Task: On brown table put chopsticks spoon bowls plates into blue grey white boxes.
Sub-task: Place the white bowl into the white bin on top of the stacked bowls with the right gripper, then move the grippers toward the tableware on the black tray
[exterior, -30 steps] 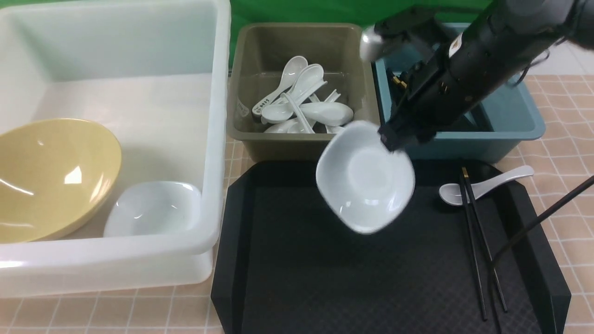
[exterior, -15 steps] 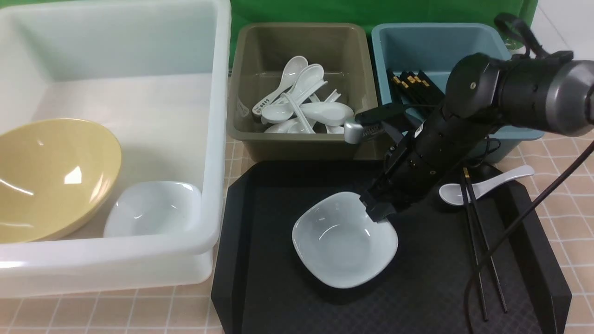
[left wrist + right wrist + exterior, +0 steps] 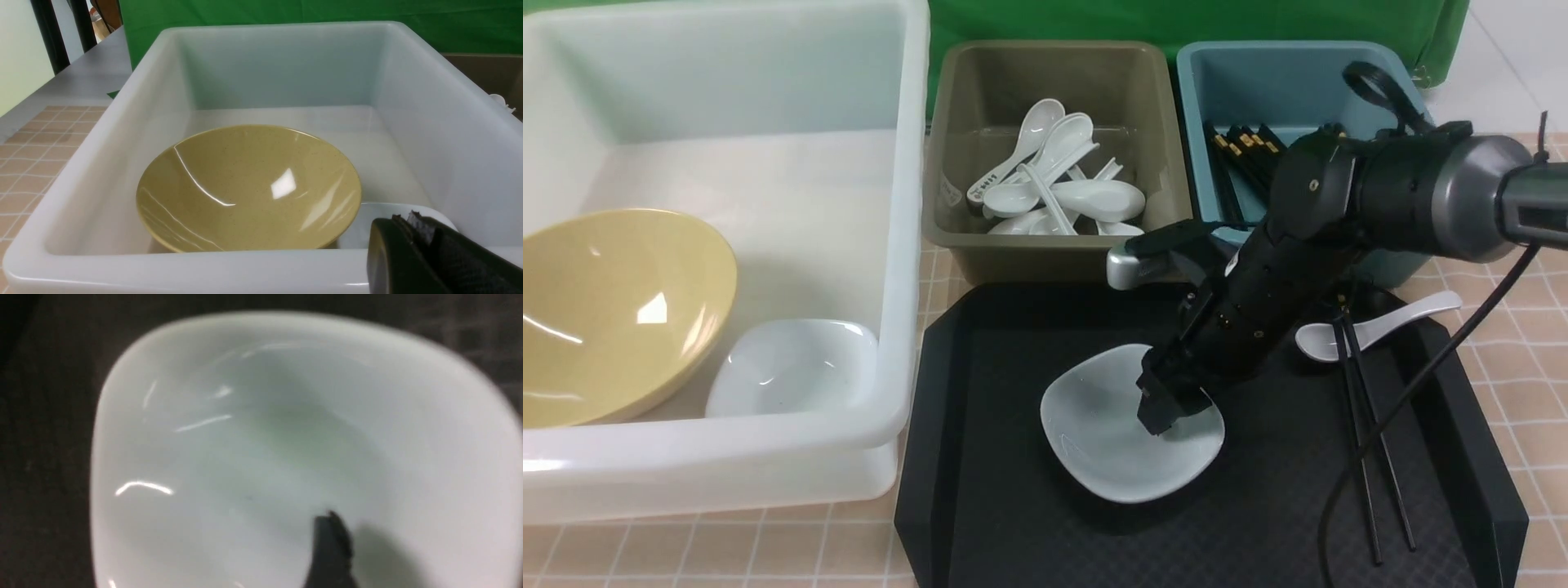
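A white plate (image 3: 1094, 441) (image 3: 261, 449) lies flat on the black tray (image 3: 1013, 531). My right gripper (image 3: 1168, 412) stands over its right side, open, with one finger (image 3: 333, 543) inside the dish. A white spoon (image 3: 1372, 327) and two black chopsticks (image 3: 1364, 433) lie on the tray's right side. The yellow bowl (image 3: 613, 310) (image 3: 245, 188) and a second white plate (image 3: 792, 367) sit in the white box (image 3: 907, 245). My left gripper (image 3: 408, 222) is shut and empty near that box's front rim; the front view does not show it.
The grey box (image 3: 1054, 253) holds several white spoons (image 3: 1054, 188). The blue box (image 3: 1437, 204) holds several black chopsticks (image 3: 1245, 151). The right arm's cable (image 3: 1421, 384) hangs over the tray's right side. The brown table (image 3: 1527, 327) shows around the boxes.
My right gripper came down and forward with the white plate from near the grey and blue boxes, set it on the black tray and opened. The left gripper stayed shut.
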{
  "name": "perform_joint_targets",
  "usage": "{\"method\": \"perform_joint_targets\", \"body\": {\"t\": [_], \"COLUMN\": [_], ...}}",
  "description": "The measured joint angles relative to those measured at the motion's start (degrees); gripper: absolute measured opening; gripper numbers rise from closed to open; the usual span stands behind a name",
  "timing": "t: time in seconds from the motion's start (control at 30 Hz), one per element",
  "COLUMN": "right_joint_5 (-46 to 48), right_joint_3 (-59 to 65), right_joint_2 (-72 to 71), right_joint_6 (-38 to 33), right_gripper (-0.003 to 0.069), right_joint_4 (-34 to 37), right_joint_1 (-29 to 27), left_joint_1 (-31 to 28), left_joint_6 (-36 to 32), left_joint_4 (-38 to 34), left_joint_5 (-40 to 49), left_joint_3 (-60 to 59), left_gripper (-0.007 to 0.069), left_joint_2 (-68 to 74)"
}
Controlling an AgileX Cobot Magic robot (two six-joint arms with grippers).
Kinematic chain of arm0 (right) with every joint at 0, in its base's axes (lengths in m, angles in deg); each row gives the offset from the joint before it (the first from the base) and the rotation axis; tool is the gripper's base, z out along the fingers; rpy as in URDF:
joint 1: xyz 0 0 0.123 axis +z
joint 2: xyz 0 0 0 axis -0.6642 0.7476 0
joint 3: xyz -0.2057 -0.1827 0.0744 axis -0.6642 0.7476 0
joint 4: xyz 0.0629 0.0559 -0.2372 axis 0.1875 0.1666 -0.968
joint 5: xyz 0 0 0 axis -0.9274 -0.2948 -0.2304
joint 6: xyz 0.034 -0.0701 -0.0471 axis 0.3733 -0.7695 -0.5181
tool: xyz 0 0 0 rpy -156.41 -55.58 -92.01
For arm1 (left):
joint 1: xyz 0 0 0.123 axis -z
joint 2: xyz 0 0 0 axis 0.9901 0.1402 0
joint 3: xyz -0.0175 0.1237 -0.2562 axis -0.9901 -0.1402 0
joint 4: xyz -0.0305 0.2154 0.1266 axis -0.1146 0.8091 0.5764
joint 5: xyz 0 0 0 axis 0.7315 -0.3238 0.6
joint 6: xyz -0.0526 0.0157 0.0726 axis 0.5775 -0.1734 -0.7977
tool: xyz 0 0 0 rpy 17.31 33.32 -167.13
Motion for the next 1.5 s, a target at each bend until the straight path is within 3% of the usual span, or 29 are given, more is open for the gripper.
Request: {"method": "perform_joint_targets", "body": {"t": [0.03,0.07,0.1,0.17,0.27,0.5,0.57,0.8,0.97,1.1,1.37,1.5], "right_joint_5": [0.0,0.1,1.0,2.9,6.4,6.6,3.3,-5.1,-5.1,-5.8,-4.6,1.0], "right_joint_3": [-0.2,-0.3,-0.8,-2.6,-8.1,-28.7,-36.2,-45.3,-45.6,-45.8,-46.0,-46.0], "right_joint_2": [0.0,0.0,0.0,-0.6,-3.6,-7.3,-5.7,8.0,16.0,17.4,14.7,6.8], "right_joint_6": [0.0,0.0,0.0,0.0,-0.1,-2.8,-8.7,-22.5,-23.9,-21.1,-11.8,-5.3], "right_gripper": [0.0382,0.0356,0.0258,0.0136,0.0067,0.0067,0.0067,0.0067,0.0069,0.0127,0.0482,0.0563], "right_joint_4": [-0.1,-0.1,-0.3,0.2,-1.0,-1.4,-1.2,-7.4,-13.1,-13.5,-14.0,-14.8], "right_joint_1": [0.3,0.4,0.5,0.5,0.5,3.8,9.4,22.1,24.5,24.8,24.2,22.2], "left_joint_1": [0.0,0.0,0.0,0.0,0.0,0.0,0.0,0.0,0.0,0.0,0.0,0.0], "left_joint_6": [0.0,0.0,0.0,0.0,0.0,0.0,0.0,0.0,0.0,0.0,0.0,0.0], "left_joint_4": [0.0,0.0,0.0,0.0,0.0,0.0,0.0,0.0,0.0,0.0,0.0,0.0], "left_joint_5": [0.0,0.0,0.0,0.1,0.1,0.0,0.0,0.0,0.0,-0.1,-0.1,0.0], "left_joint_3": [0.0,0.0,0.0,0.0,0.0,0.0,0.0,0.0,0.0,0.0,0.0,0.0], "left_gripper": [-0.0007,-0.0007,-0.0007,-0.0007,-0.0007,-0.0007,-0.0007,-0.0007,-0.0007,-0.0007,-0.0007,-0.0007], "left_joint_2": [0.0,0.0,0.0,0.0,0.0,0.0,0.0,0.0,0.0,0.0,0.0,0.0]}}
